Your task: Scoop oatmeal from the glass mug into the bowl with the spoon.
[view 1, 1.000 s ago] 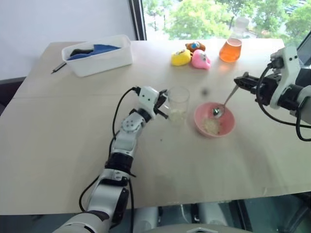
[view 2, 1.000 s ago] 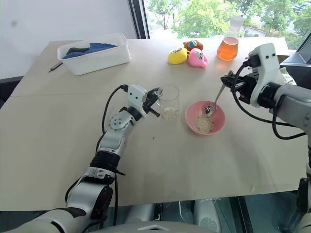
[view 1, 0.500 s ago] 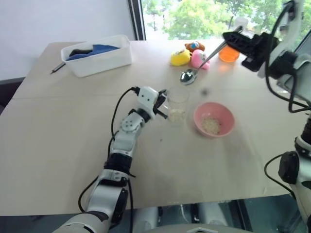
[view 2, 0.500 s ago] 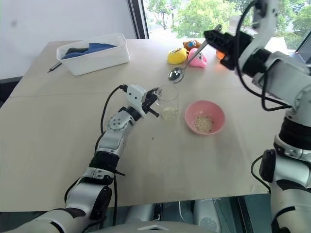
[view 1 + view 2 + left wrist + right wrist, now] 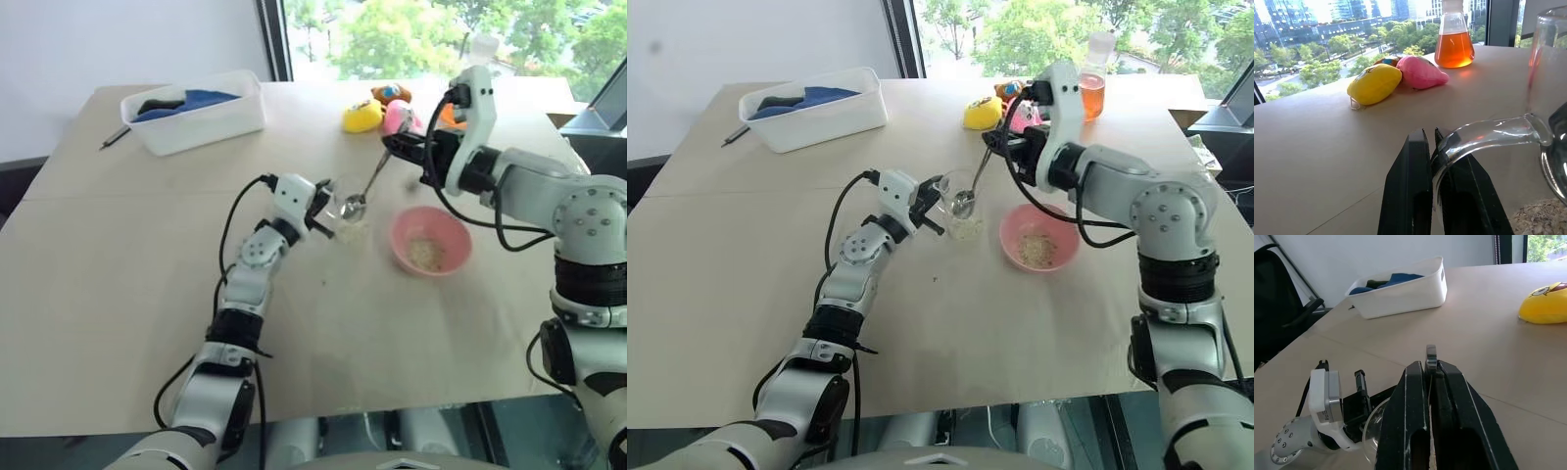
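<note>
Left eye view: left tool (image 5: 328, 209) grips the glass mug (image 5: 355, 208) by its handle. Right tool (image 5: 400, 149), clamped on the spoon (image 5: 364, 192), dips it into the mug, beside the pink bowl (image 5: 431, 240).

A white rectangular tub (image 5: 196, 121) stands in the upper left of the frame on the pale table (image 5: 118, 284), with blue and dark things inside it. A dark pen (image 5: 116, 137) lies just beside its left end. Near the upper middle there are a yellow soft toy (image 5: 363, 117) and a pink one (image 5: 1019, 119), touching each other. A flask of orange liquid (image 5: 1091, 86) stands near them, to the right.
</note>
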Available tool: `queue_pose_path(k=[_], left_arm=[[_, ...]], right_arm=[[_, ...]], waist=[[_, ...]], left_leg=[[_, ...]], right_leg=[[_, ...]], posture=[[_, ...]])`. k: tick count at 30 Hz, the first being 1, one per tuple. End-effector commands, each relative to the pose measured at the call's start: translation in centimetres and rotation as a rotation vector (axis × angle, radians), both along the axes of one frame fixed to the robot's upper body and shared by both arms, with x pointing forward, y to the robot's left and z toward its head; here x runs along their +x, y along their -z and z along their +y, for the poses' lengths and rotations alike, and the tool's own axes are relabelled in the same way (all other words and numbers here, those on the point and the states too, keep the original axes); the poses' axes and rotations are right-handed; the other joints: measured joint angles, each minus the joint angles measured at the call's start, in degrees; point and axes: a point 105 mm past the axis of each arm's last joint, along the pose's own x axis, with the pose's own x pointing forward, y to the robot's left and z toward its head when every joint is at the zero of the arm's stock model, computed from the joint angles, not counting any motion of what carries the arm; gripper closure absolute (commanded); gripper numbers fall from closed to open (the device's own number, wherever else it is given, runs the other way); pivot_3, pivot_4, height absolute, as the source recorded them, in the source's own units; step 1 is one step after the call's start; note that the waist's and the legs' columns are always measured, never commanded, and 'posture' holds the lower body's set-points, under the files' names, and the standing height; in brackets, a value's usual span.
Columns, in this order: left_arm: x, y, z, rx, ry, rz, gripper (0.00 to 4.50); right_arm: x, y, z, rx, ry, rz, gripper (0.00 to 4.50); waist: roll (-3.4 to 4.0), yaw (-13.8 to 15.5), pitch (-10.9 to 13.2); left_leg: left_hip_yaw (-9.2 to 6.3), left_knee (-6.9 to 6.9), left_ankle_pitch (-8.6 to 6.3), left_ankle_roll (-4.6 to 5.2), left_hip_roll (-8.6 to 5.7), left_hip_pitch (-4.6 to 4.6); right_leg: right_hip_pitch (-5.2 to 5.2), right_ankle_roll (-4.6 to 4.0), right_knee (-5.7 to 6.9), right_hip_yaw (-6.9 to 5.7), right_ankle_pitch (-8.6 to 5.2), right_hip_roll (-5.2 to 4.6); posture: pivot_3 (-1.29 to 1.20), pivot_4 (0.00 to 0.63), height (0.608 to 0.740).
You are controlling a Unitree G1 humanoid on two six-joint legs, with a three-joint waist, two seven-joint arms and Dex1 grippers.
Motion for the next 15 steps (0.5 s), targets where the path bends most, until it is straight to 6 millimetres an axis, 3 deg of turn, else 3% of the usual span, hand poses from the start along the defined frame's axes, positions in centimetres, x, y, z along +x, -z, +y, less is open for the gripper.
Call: queue_pose_path(k=[1, 2, 10, 15], left_arm=[[-0.3, -1.1, 0.6, -0.002, -0.013, -0.044, 4.50], [-0.3, -1.0, 0.7, -0.001, -0.015, -0.043, 4.50], [-0.8, -0.8, 1.3, 0.005, -0.029, -0.033, 4.50], [-1.2, -0.6, 3.4, -0.035, -0.095, -0.003, 4.50]], right_arm=[[-0.4, -1.4, 0.0, 0.023, 0.000, -0.076, 3.06], [-0.3, -1.7, -0.1, 0.034, 0.006, -0.080, 2.61], [0.8, -4.5, -2.8, 0.150, 0.096, -0.127, 2.61], [2.5, -4.8, -7.9, 0.145, 0.276, -0.147, 2.61]], waist=[[0.00, 0.0, 0.0], [0.00, 0.0, 0.0], [0.00, 0.0, 0.0], [0.00, 0.0, 0.0]], left_leg=[[0.00, 0.00, 0.00, 0.00, 0.00, 0.00], [0.00, 0.00, 0.00, 0.00, 0.00, 0.00], [0.00, 0.00, 0.00, 0.00, 0.00, 0.00], [0.01, 0.00, 0.00, 0.00, 0.00, 0.00]], right_leg=[[0.00, 0.00, 0.00, -0.01, 0.00, 0.00], [0.00, 0.00, 0.00, -0.01, 0.00, 0.00], [0.00, 0.00, 0.00, -0.01, 0.00, 0.00], [0.00, 0.00, -0.02, 0.00, 0.00, 0.00]], posture=[[0.00, 0.150, 0.740], [0.00, 0.150, 0.740], [0.00, 0.150, 0.740], [0.00, 0.150, 0.740]])
